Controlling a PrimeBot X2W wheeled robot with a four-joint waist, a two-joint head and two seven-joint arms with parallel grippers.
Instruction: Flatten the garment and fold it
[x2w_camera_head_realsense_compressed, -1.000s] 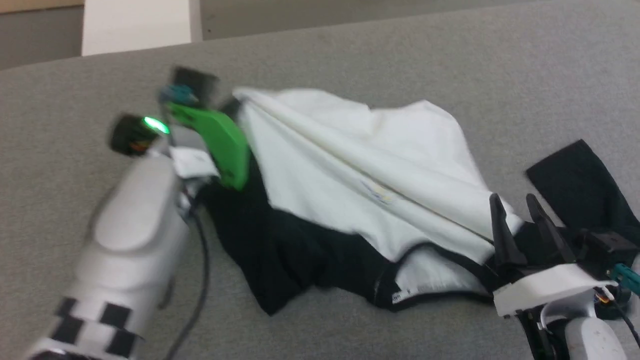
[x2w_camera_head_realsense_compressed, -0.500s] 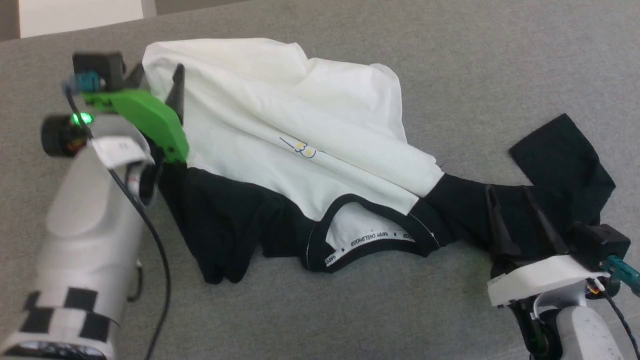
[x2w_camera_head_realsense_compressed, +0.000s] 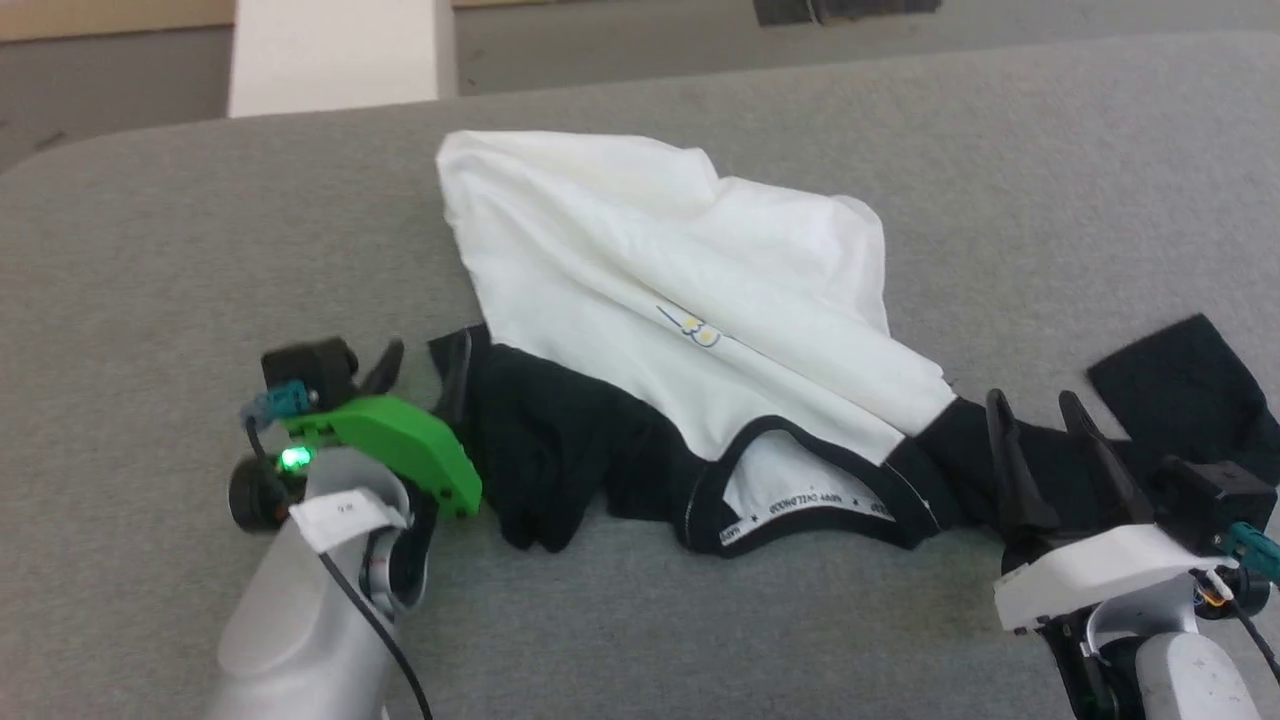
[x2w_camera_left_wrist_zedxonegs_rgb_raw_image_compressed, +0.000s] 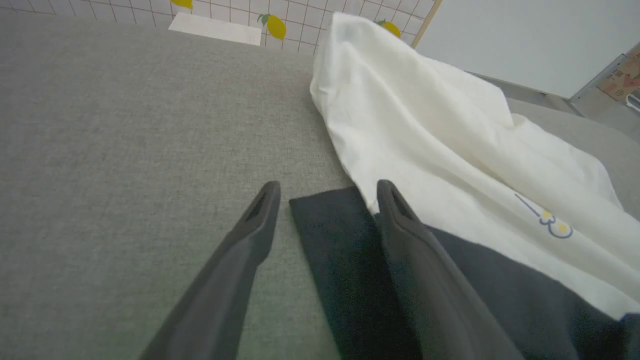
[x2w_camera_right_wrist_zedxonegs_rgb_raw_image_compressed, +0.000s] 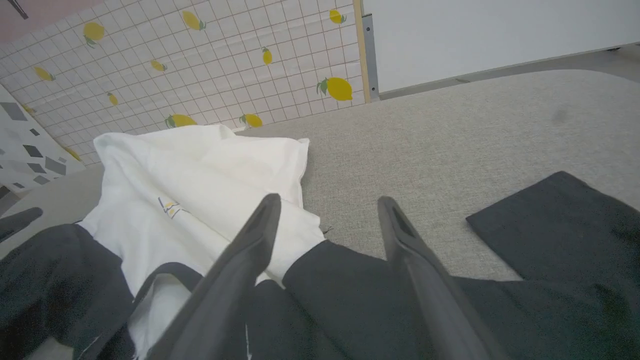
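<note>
Wide open and empty, the left claw (x2w_camera_head_realsense_compressed: 428, 348) hangs low over the gray bench (x2w_camera_head_realsense_compressed: 150, 300) at the near left side of the shirt (x2w_camera_head_realsense_compressed: 640, 260). Its wrist view shows the squared end of the black left sleeve (x2w_camera_left_wrist_zedxonegs_rgb_raw_image_compressed: 335, 240) lying flat between its two fingers, one finger over the cloth and the other over bare bench; whether either touches down I cannot tell. Half a second ago this claw was up at the far white hem, so it has left that corner and come back toward the robot to the sleeve. The head camera has also swung between the pictures, so the shirt's shift across the view is not a move of the shirt. The hem corner (x2w_camera_head_realsense_compressed: 470, 160) now rests on the bench, but the white body is far from flat: it runs in long diagonal ridges from that corner down to the collar (x2w_camera_head_realsense_compressed: 800, 505), which faces the robot. The right claw (x2w_camera_head_realsense_compressed: 1030, 400) stays where it was, fingers parted over the black right shoulder and clamping nothing, with the right sleeve (x2w_camera_head_realsense_compressed: 1180, 390) spread just beyond it. By my reading the flattening is at an early stage, the left sleeve looks next to be drawn out sideways, and no fold has begun.
</note>
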